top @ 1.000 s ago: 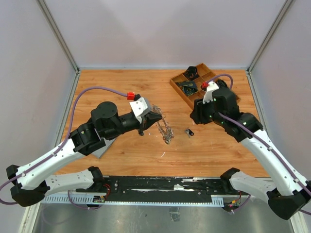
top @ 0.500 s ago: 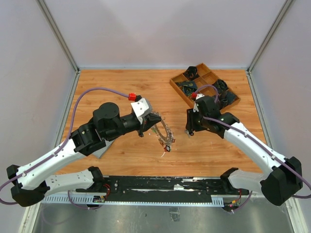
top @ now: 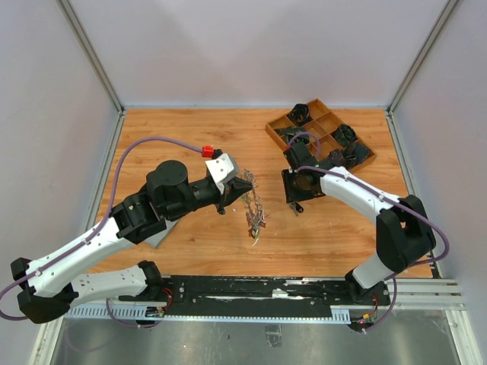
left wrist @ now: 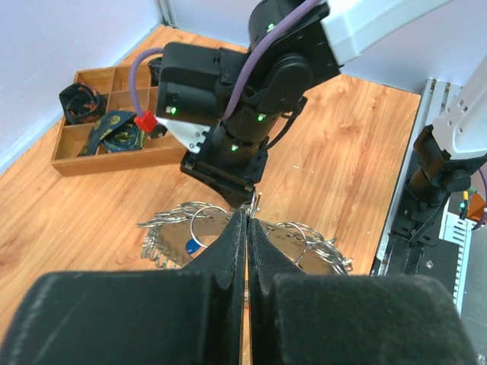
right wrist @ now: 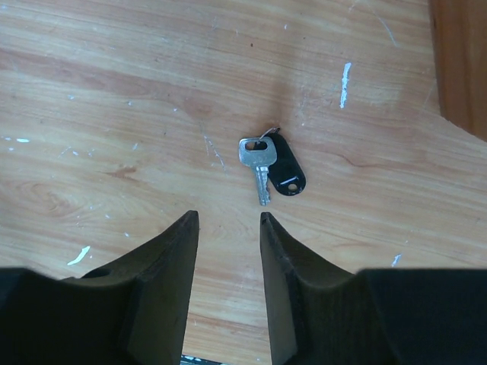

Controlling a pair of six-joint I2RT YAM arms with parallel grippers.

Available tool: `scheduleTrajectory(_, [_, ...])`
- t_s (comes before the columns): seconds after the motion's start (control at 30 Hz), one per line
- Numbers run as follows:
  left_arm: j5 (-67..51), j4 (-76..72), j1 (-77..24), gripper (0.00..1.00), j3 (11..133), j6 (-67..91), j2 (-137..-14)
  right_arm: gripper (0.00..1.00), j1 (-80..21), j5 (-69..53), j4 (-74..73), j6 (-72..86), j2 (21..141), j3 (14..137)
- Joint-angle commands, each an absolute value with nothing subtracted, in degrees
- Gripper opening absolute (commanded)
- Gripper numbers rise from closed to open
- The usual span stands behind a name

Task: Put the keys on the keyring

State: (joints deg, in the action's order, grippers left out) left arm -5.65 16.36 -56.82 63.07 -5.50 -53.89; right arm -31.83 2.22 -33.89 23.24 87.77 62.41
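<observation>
The keyring [top: 255, 211], a big silver ring bristling with small keys, hangs over the table from my left gripper [top: 245, 185], which is shut on it. In the left wrist view the black fingers [left wrist: 228, 251] are pressed together, with the keyring [left wrist: 179, 228] spread out behind them and a blue tag [left wrist: 192, 245] among its keys. A loose silver key [right wrist: 259, 158] with a black tag [right wrist: 287, 176] lies flat on the wood. My right gripper [right wrist: 228, 217] hovers just short of the key, open and holding nothing. From above, the right gripper [top: 295, 196] is right of the keyring.
A wooden compartment tray [top: 272, 131] holding dark bundles stands at the back right, behind the right arm. Its front wall [left wrist: 114, 160] shows in the left wrist view and its corner [right wrist: 460, 61] in the right wrist view. Grey walls surround the table.
My right arm has swung from beside the tray down and left, over the loose key. The keyring has swayed under the left gripper, which has stayed shut.
</observation>
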Motion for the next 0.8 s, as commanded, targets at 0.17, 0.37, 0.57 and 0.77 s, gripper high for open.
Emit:
scheduleTrajectory(0.17, [-5.4,13.1,-56.9,0.0,64.3,-5.1,-53.2,0.29,-31.2,7.2,-35.4,26.5,96.7,66.0])
scheduleTrajectory(0.37, [-5.2,13.3,-56.8,0.01,64.4,-5.3,-53.2,0.32,-31.2,9.4,-34.4,27.1,99.7,67.1])
scheduleTrajectory(0.57, [-5.3,13.4,-56.9,0.01,64.3,-5.4,-53.1,0.32,-31.2,11.2,-34.2,27.2,101.8,67.7])
scheduleTrajectory(0.77, [-5.1,13.6,-56.8,0.01,64.3,-5.7,-52.9,0.3,-31.3,11.9,-33.7,27.2,102.8,67.2])
